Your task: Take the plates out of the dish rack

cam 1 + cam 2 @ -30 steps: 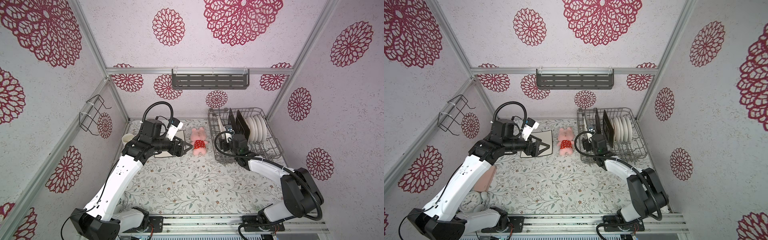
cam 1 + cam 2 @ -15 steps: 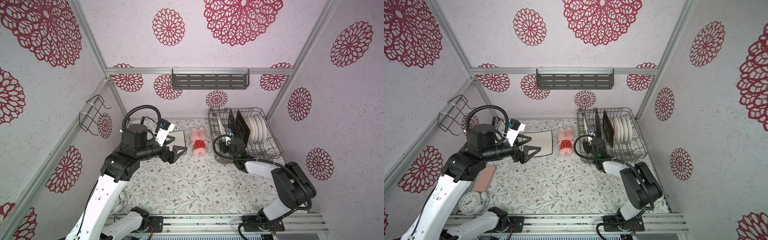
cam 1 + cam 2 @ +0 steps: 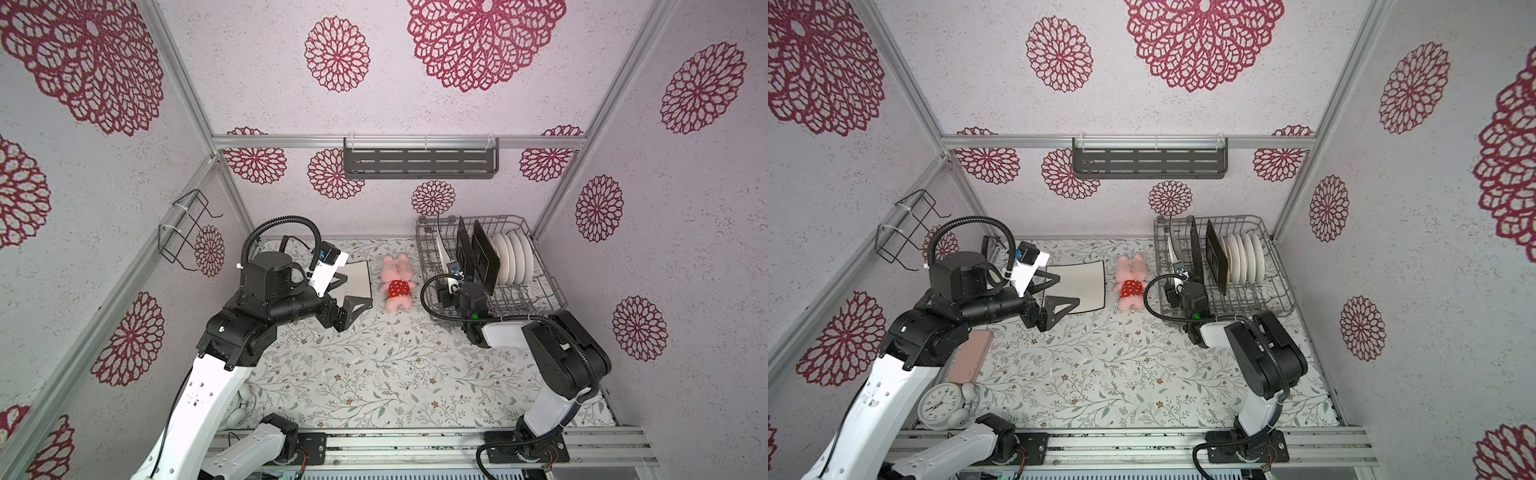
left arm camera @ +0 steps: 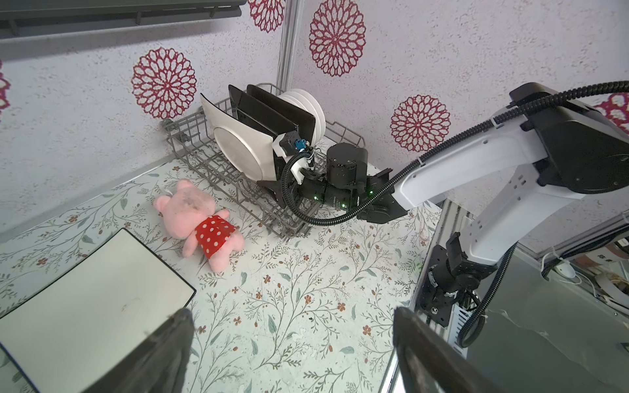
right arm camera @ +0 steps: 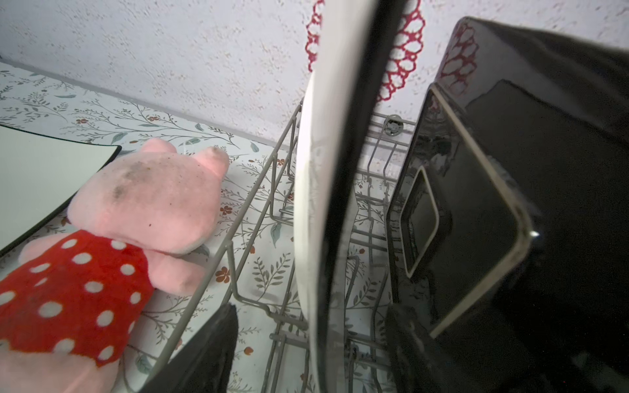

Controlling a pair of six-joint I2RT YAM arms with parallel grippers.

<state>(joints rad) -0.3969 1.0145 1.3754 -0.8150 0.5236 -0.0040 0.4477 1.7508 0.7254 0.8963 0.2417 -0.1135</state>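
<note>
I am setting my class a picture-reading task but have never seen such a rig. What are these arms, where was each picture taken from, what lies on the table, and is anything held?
These are two robot arms, each ending in a two-fingered gripper. The top views look down from two overhead cameras, one left and one right; the other two pictures come from a camera on each wrist. On the table lie a flat cream plate, a pink plush pig and the wire dish rack, which holds a standing cream plate, two dark plates and round white plates. The left gripper is open by the flat cream plate, empty. The right gripper, open, straddles the standing cream plate.
</note>
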